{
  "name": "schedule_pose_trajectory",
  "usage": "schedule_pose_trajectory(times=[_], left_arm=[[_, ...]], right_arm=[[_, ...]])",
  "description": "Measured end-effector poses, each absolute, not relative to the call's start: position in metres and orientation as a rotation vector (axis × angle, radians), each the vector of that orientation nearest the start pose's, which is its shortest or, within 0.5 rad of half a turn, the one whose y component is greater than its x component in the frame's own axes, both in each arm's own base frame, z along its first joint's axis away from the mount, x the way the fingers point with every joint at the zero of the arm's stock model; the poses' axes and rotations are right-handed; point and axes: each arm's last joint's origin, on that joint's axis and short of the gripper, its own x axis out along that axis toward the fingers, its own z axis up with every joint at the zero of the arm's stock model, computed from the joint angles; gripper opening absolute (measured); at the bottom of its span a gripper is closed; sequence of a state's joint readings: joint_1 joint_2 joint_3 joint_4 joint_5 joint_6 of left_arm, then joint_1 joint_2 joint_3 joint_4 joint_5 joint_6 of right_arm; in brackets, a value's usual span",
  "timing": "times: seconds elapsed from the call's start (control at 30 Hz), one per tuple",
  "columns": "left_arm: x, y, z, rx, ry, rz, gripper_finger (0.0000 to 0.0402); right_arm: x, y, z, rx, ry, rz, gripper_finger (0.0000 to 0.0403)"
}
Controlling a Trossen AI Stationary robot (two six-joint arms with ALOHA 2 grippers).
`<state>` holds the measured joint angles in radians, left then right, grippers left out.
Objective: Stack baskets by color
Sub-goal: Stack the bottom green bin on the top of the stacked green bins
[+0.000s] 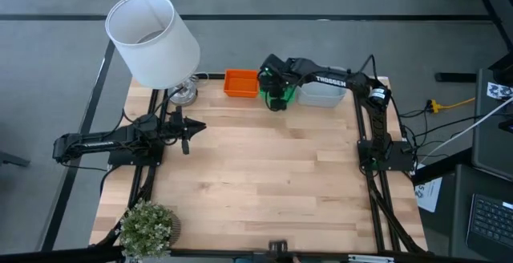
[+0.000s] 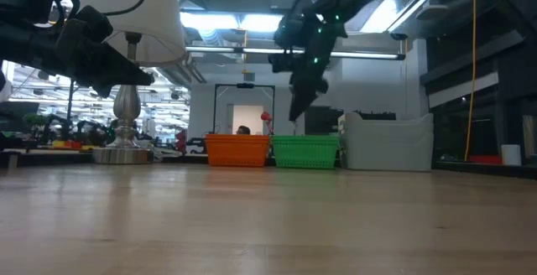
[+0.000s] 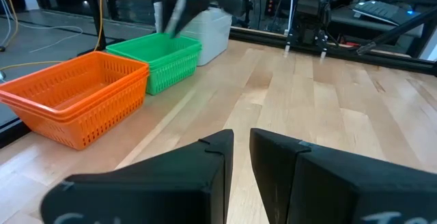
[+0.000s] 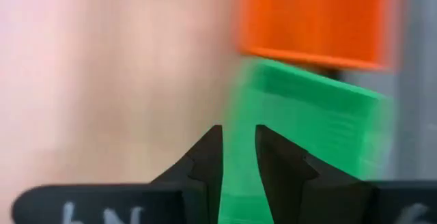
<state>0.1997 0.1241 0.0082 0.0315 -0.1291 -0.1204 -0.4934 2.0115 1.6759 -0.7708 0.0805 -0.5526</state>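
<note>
Three baskets stand in a row on their bottoms along the table's far edge: orange (image 1: 240, 83) (image 3: 72, 98), green (image 2: 305, 151) (image 3: 160, 57), and pale grey-white (image 1: 325, 95) (image 2: 390, 143). The orange one shows stacked rims in the left wrist view. My right gripper (image 2: 299, 107) (image 4: 239, 132) hangs above the green basket, fingers slanting down, open by a narrow gap with nothing between them and clear of the rim. At the table's left side my left gripper (image 1: 199, 127) (image 3: 242, 136) points level toward the right edge. Its fingers are a slit apart with nothing between them.
A lamp with a white shade (image 1: 152, 38) and a metal foot (image 2: 124, 149) stands at the far left, beside the orange basket. A potted plant (image 1: 148, 227) sits at the near left corner. Bare wood (image 1: 264, 175) fills the middle and near side.
</note>
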Motion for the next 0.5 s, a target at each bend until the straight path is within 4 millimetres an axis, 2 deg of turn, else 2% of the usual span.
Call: schedule_pose_trajectory(times=[0.1, 0.2, 0.33, 0.5], left_arm=[[0.102, 0.024, 0.159, -0.122, 0.065, 0.333, 0.0042], [0.102, 0.024, 0.159, -0.122, 0.065, 0.333, 0.0042], [0.102, 0.024, 0.159, -0.122, 0.065, 0.333, 0.0042], [0.102, 0.024, 0.159, -0.122, 0.065, 0.333, 0.0042]], right_arm=[[0.375, -0.186, 0.234, -0.137, 1.187, 0.016, 0.0087], [0.371, -0.174, 0.223, -0.046, 1.208, 0.147, 0.0087], [0.362, -0.174, 0.197, -0.059, 1.289, 0.086, 0.0087], [0.357, -0.187, 0.183, -0.077, 1.279, -0.036, 0.0087]])
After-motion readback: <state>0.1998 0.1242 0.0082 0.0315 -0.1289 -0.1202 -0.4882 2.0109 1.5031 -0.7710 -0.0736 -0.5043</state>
